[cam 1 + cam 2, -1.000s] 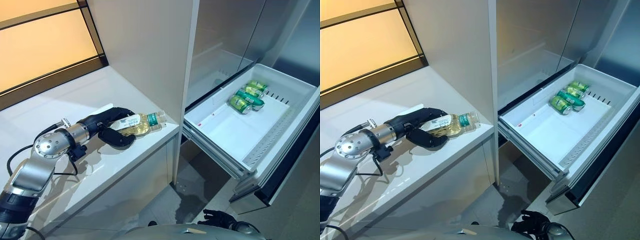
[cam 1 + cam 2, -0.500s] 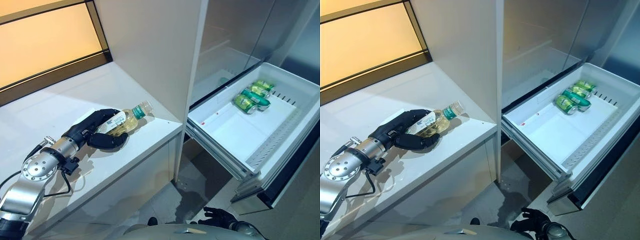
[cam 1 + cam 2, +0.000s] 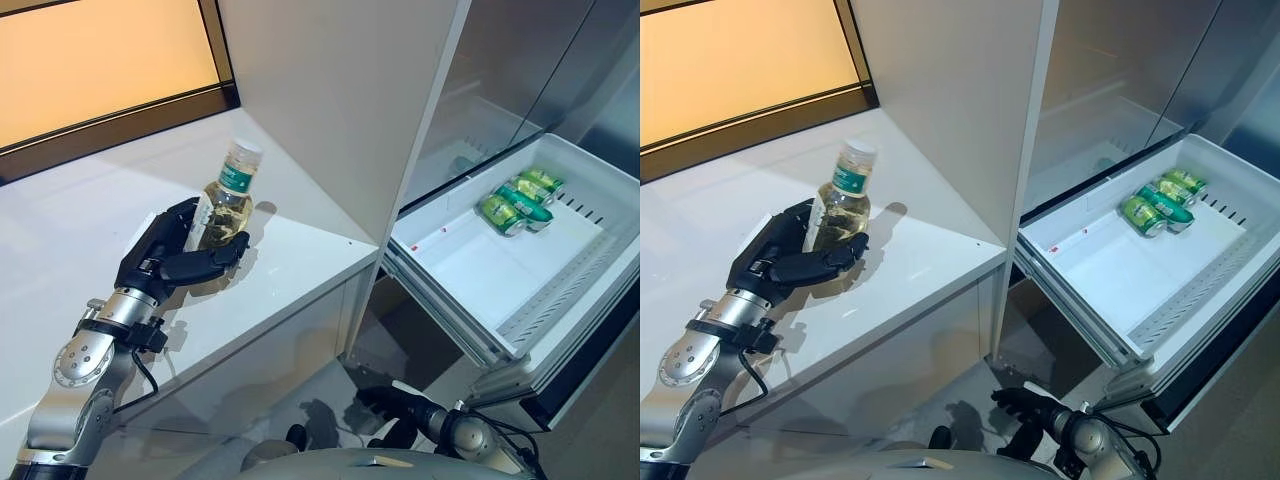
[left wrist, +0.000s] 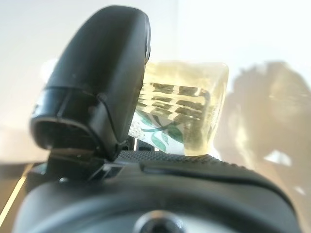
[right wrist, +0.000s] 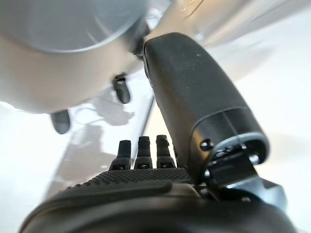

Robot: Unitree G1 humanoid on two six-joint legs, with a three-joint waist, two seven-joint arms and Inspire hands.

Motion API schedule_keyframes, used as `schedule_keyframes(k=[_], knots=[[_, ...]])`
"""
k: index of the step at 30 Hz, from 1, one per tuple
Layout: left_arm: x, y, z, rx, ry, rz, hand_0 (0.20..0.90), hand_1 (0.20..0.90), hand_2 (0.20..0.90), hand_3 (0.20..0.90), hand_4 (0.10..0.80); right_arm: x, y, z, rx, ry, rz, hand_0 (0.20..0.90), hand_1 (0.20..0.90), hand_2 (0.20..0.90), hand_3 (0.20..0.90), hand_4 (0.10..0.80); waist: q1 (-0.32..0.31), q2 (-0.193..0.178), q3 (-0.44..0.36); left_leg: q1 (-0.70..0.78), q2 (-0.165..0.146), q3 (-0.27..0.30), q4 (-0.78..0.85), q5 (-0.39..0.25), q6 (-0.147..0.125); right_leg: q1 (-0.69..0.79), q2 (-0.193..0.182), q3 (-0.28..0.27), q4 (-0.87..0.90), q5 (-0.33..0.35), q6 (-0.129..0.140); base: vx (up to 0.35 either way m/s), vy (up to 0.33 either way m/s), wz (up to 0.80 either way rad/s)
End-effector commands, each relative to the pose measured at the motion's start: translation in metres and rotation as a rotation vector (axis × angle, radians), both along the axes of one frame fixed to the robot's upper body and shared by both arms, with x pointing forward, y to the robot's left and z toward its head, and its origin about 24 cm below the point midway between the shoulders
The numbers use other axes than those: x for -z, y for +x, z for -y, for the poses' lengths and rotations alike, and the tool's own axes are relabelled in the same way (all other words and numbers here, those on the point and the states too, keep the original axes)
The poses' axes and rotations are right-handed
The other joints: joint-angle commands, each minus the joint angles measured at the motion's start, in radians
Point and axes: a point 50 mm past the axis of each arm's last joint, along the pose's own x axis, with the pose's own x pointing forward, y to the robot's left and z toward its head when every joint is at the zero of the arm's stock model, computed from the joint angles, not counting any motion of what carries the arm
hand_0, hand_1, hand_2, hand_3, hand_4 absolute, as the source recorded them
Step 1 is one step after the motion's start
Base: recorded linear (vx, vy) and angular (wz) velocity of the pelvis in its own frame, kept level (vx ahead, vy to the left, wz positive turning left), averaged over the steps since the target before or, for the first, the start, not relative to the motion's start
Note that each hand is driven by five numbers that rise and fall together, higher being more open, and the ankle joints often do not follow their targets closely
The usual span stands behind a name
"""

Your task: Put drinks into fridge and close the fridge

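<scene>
Bottle (image 3: 224,202) of pale yellow drink stands upright in the left hand (image 3: 170,255), just above the white surface (image 3: 290,262), fingers and thumb wrapped round its lower body. It looks like thin clear plastic, mostly full, so fairly weighty, smooth and likely to give under a hard squeeze; the labelled middle seems the safest hold. Green cans (image 3: 515,200) already lie in the open fridge drawer (image 3: 470,272). Right hand (image 3: 1025,405) hangs low, fingers loosely straight, empty.
</scene>
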Motion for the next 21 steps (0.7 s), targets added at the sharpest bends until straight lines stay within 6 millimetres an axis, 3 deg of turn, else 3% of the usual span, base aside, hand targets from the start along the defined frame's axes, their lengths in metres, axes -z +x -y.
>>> schedule_keyframes(k=[1,5,6,8,10,11,12,13,14,17,21], knots=[[-0.080,-0.005,-0.004,0.047,-0.179,0.565,0.300,0.300,0.300,0.200,0.100,-0.043,0.029,-0.016,-0.176,0.141,0.184,0.900,0.900,0.900,0.900,0.800,-0.025,-0.020,-0.038,0.000,-0.039,0.032,0.002,-0.079,-0.012,0.059,-0.006,0.000,0.013,-0.077,0.052,0.000,0.000,0.00],[-0.076,-0.009,0.001,0.072,-0.245,0.623,0.300,0.300,0.300,0.200,0.100,-0.075,0.043,-0.018,-0.244,0.262,0.253,0.900,0.900,0.900,0.900,0.800,-0.033,-0.028,-0.038,0.006,-0.040,0.038,0.002,-0.080,-0.008,0.059,-0.008,0.006,0.014,-0.072,0.051,0.024,0.036,-0.02],[-0.075,-0.010,0.001,0.079,-0.261,0.636,0.300,0.300,0.300,0.200,0.100,-0.080,0.044,-0.017,-0.243,0.334,0.159,0.900,0.900,0.900,0.900,0.800,-0.034,-0.029,-0.038,0.008,-0.040,0.040,0.002,-0.081,-0.007,0.060,-0.008,0.006,0.014,-0.071,0.051,0.018,0.032,-0.02],[-0.067,-0.010,0.000,0.081,-0.284,0.662,0.300,0.300,0.300,0.200,0.100,-0.071,0.034,-0.021,-0.282,0.404,0.190,0.900,0.900,0.900,0.900,0.800,-0.038,-0.027,-0.033,0.009,-0.039,0.042,0.002,-0.080,-0.006,0.058,-0.004,0.012,0.017,-0.070,0.047,0.003,0.042,-0.04],[-0.069,-0.010,-0.002,0.086,-0.310,0.682,0.300,0.300,0.300,0.200,0.100,-0.076,0.034,-0.025,-0.315,0.469,0.228,0.900,0.900,0.900,0.900,0.800,-0.042,-0.026,-0.030,0.014,-0.041,0.045,0.002,-0.085,-0.001,0.062,-0.008,0.012,0.014,-0.072,0.048,0.001,0.044,-0.07],[-0.069,-0.009,-0.002,0.101,-0.329,0.687,0.300,0.300,0.300,0.200,0.100,-0.082,0.035,-0.032,-0.334,0.511,0.237,0.900,0.900,0.900,0.900,0.800,-0.040,-0.026,-0.029,0.016,-0.041,0.046,0.002,-0.086,0.000,0.064,-0.009,0.010,0.014,-0.071,0.051,0.012,0.032,-0.09],[-0.067,-0.006,0.002,0.120,-0.343,0.688,0.300,0.300,0.300,0.200,0.100,-0.100,0.040,-0.046,-0.367,0.708,0.361,0.900,0.900,0.900,0.900,0.800,-0.036,-0.024,-0.031,0.016,-0.041,0.045,0.002,-0.085,0.001,0.063,-0.009,0.012,0.014,-0.069,0.053,0.027,0.048,-0.07],[-0.064,0.001,0.011,0.140,-0.360,0.695,0.300,0.300,0.300,0.200,0.100,-0.091,0.045,-0.071,-0.344,0.794,0.205,0.900,0.900,0.900,0.900,0.800,-0.027,-0.020,-0.035,0.013,-0.044,0.040,0.002,-0.084,0.004,0.062,-0.010,0.011,0.013,-0.067,0.051,0.039,0.049,-0.05],[-0.064,0.005,0.017,0.154,-0.365,0.693,0.300,0.300,0.300,0.200,0.100,-0.104,0.051,-0.087,-0.398,0.737,0.456,0.900,0.900,0.900,0.900,0.800,-0.018,-0.018,-0.032,0.021,-0.046,0.038,0.002,-0.089,0.005,0.069,-0.011,0.010,0.013,-0.071,0.048,0.042,0.055,-0.02],[-0.065,0.010,0.027,0.208,-0.378,0.685,0.300,0.300,0.300,0.200,0.100,-0.131,0.072,-0.102,-0.382,0.878,0.501,0.900,0.900,0.900,0.900,0.800,0.008,-0.012,-0.046,0.018,-0.047,0.032,0.002,-0.089,0.008,0.069,-0.015,0.003,0.011,-0.068,0.051,0.032,0.038,0.04],[-0.065,0.008,0.026,0.253,-0.361,0.677,0.300,0.300,0.300,0.200,0.100,-0.169,0.083,-0.097,-0.400,1.014,0.546,0.900,0.900,0.900,0.900,0.800,0.016,-0.013,-0.050,0.021,-0.045,0.039,0.002,-0.092,0.010,0.071,-0.016,0.003,0.011,-0.069,0.052,0.004,0.007,0.01]])
